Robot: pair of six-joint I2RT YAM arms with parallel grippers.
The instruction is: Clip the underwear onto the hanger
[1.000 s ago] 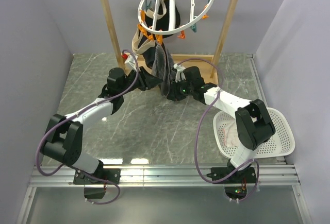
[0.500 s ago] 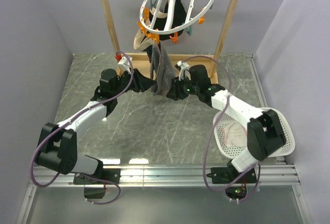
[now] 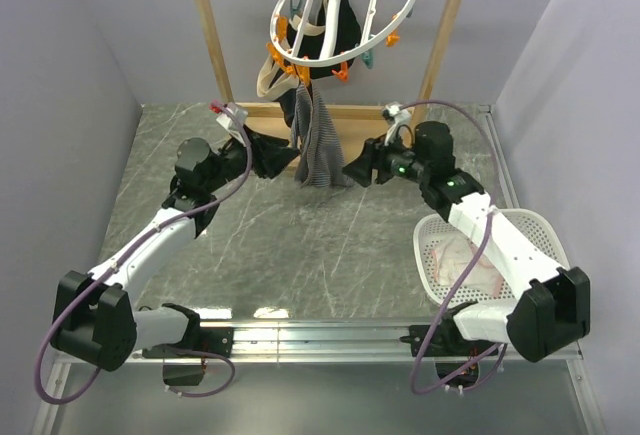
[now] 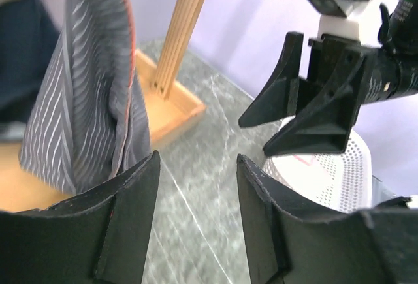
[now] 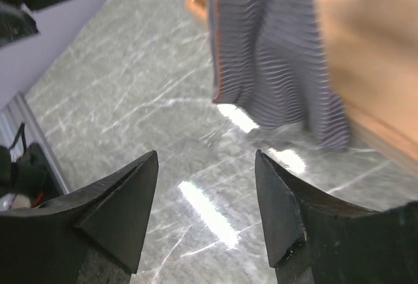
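The grey striped underwear hangs straight down from the white ring hanger, held by an orange clothespin at its top. It also shows in the left wrist view and the right wrist view. The hanger hooks on the wooden frame's top bar and carries orange and teal clothespins. My left gripper is open and empty, just left of the underwear. My right gripper is open and empty, just right of it. Neither touches the fabric.
The wooden frame stands at the back with its base on the table. A dark garment and a pale cloth also hang from the hanger. A white mesh basket with a pinkish-white cloth sits at the right.
Both grippers have let go of the underwear and drawn back, the left one leftward, the right one rightward. The underwear now hangs free from the hanger.
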